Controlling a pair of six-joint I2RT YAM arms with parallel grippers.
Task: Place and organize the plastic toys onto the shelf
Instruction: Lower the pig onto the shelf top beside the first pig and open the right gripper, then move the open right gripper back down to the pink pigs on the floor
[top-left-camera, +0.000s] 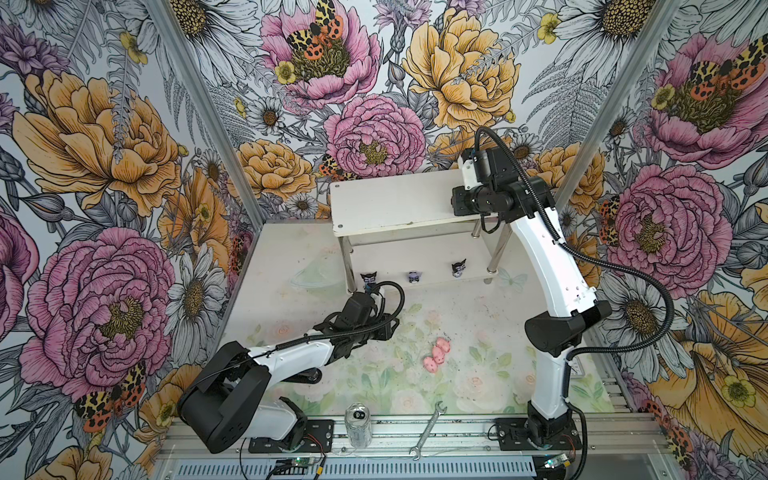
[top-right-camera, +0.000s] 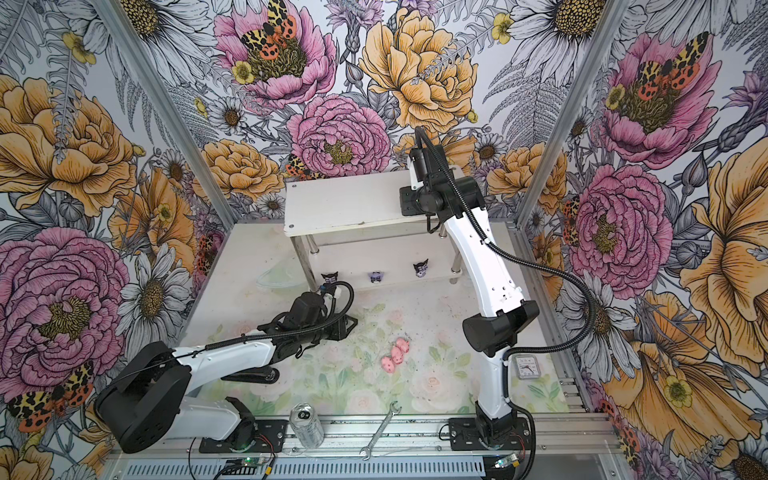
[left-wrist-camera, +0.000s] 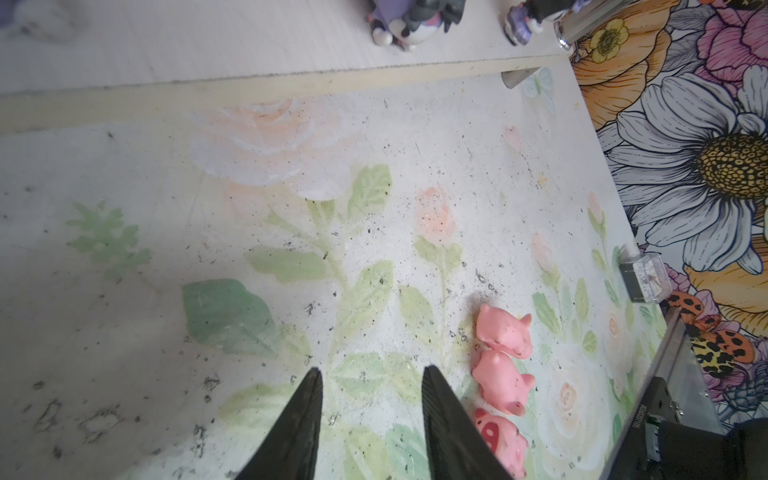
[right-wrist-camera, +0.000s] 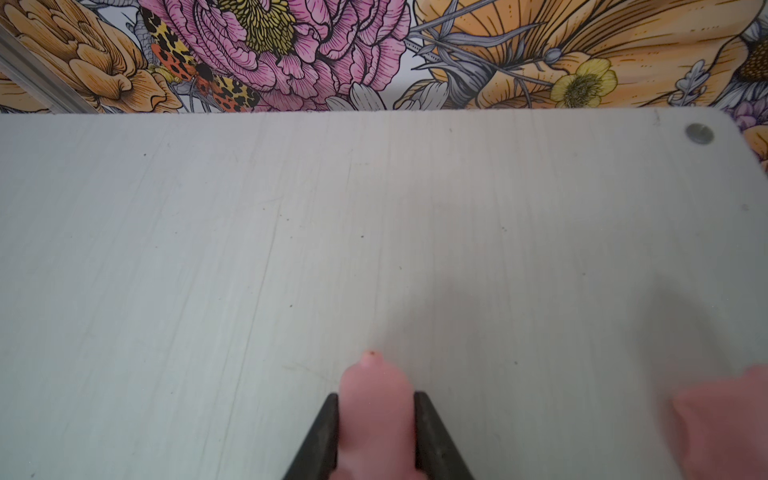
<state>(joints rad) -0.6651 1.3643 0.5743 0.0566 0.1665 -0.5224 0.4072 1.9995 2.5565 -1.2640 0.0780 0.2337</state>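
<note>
Left gripper: the left gripper (left-wrist-camera: 370, 370) hangs low over the flowery table (top-left-camera: 478, 316). Its two black fingers are apart, and nothing is between them.
Can: a clear can (top-left-camera: 358, 424) stands at the front edge, well apart from the toys.
Dark figures: three dark figures (top-left-camera: 413, 276) with pointy ears stand in a row on the bottom board of the shelf (top-left-camera: 395, 203), along its front edge.
Pink pigs: three pink pigs (top-left-camera: 437, 354) lie in a little line on the table, touching each other. In the left wrist view they are just beside one finger of the left gripper.
Wrench: a silver wrench (top-left-camera: 428, 430) lies at the front, near the can.
Right gripper: the right gripper (right-wrist-camera: 376, 397) is over the right part of the shelf's top board. Its fingers sit tight on both sides of one pig.
Held pig: the held pig (right-wrist-camera: 374, 374) is between those fingers, low over the top board. I cannot tell if it touches the board.
Pink blur: a pink blur (right-wrist-camera: 723, 419) is on the top board beside it, too fuzzy to name.
Clock: a small clock (top-right-camera: 527, 366) lies at the table's right side.
</note>
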